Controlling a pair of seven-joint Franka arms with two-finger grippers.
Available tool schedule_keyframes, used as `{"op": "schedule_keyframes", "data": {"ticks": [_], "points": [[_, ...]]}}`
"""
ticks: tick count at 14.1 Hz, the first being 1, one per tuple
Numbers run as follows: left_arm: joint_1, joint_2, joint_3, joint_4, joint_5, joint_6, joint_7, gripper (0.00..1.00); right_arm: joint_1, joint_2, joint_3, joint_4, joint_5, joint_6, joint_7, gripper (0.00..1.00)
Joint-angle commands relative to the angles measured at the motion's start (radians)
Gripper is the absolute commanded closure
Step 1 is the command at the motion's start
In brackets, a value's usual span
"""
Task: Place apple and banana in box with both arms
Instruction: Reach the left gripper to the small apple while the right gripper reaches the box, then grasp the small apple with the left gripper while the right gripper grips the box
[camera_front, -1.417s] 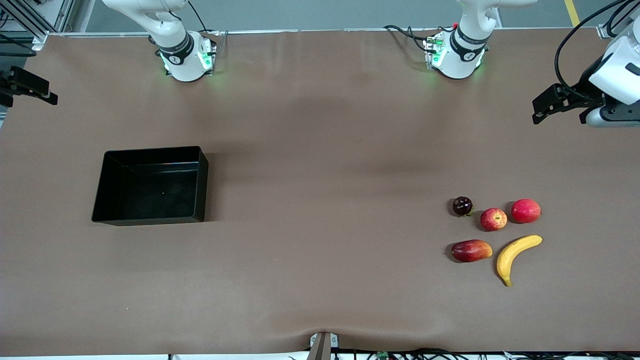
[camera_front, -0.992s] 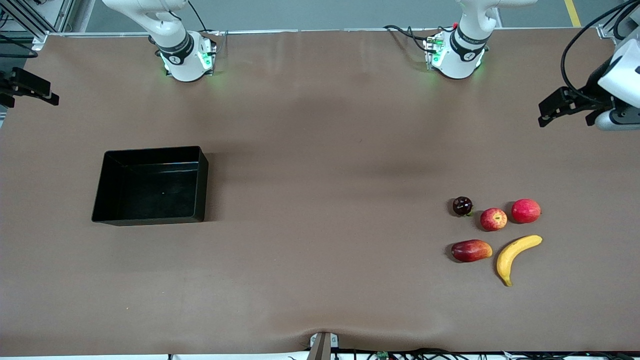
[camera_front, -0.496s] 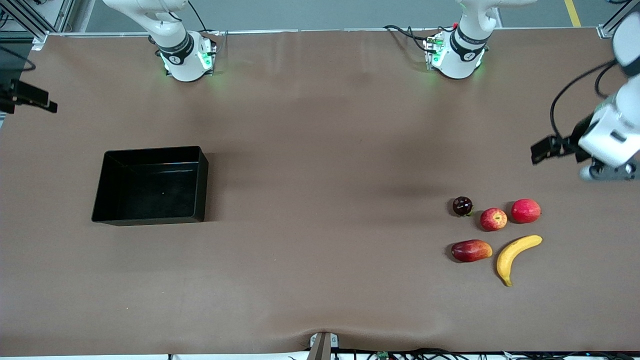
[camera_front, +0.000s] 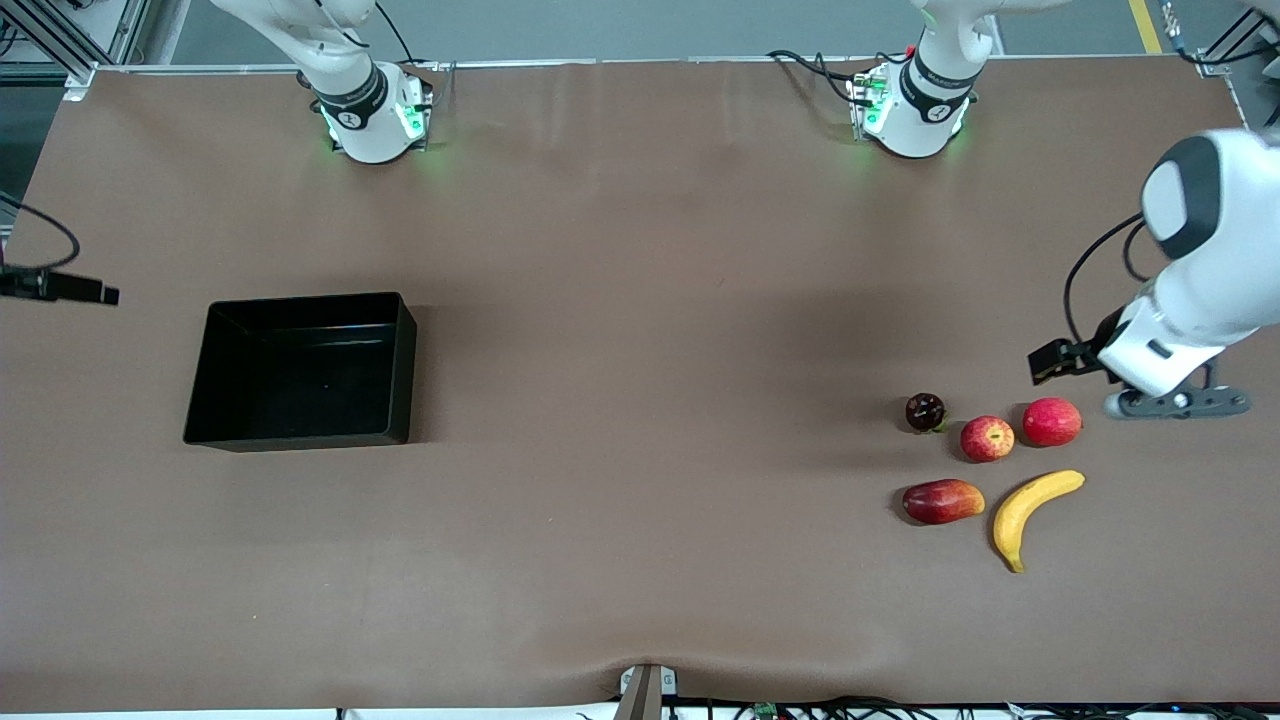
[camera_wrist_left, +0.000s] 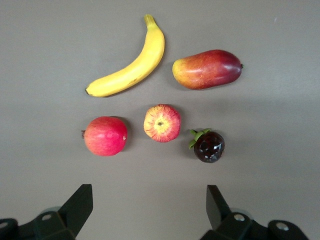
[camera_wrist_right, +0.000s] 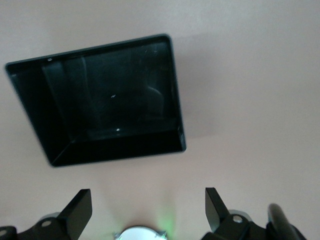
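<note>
The apple (camera_front: 987, 438) lies in a fruit cluster toward the left arm's end of the table, with the banana (camera_front: 1030, 510) nearer the front camera. My left gripper (camera_front: 1055, 361) hangs open and empty over the table just beside the cluster. Its wrist view shows the apple (camera_wrist_left: 162, 123) and banana (camera_wrist_left: 131, 65) ahead of the open left gripper (camera_wrist_left: 148, 200). The black box (camera_front: 300, 380) sits empty toward the right arm's end. My right gripper (camera_front: 75, 290) is open and empty over the table's end beside the box (camera_wrist_right: 115, 100), as its own view of the gripper (camera_wrist_right: 148, 202) shows.
A plain pinkish-red fruit (camera_front: 1051, 421) and a dark purple fruit (camera_front: 925, 411) flank the apple. A red-and-yellow mango-like fruit (camera_front: 942, 501) lies beside the banana. The two arm bases (camera_front: 375, 115) stand along the table's back edge.
My left arm has swung from the table's end to just beside the fruit cluster. My right gripper has shifted along the table's end to level with the box. The fruits have not moved.
</note>
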Motion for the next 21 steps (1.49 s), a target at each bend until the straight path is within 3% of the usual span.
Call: {"op": "schedule_keyframes", "data": {"ticks": [1, 6, 9, 15, 17, 18, 21], "points": [[0.009, 0.073, -0.003, 0.003, 0.013, 0.058, 0.011, 0.0, -0.048, -0.015, 0.014, -0.122, -0.01, 0.148, -0.093, 0.0], [0.011, 0.202, -0.003, -0.003, 0.013, 0.213, 0.017, 0.0, -0.049, 0.003, 0.014, -0.326, -0.008, 0.445, -0.116, 0.0], [0.02, 0.251, -0.003, -0.001, 0.013, 0.241, 0.027, 0.0, -0.052, 0.031, 0.014, -0.446, -0.006, 0.664, -0.194, 0.0], [0.023, 0.302, -0.003, -0.001, 0.019, 0.256, 0.039, 0.0, -0.072, 0.12, 0.018, -0.533, 0.01, 0.855, -0.211, 0.0], [0.022, 0.323, -0.003, 0.005, 0.026, 0.275, 0.04, 0.0, -0.066, 0.12, 0.018, -0.59, 0.018, 0.95, -0.211, 0.15], [0.025, 0.331, -0.003, 0.005, 0.025, 0.285, 0.04, 0.0, -0.064, 0.121, 0.018, -0.607, 0.018, 0.976, -0.211, 0.29], [0.043, 0.353, -0.005, 0.008, 0.025, 0.308, 0.042, 0.0, -0.068, 0.123, 0.02, -0.612, 0.018, 0.98, -0.214, 1.0]]}}
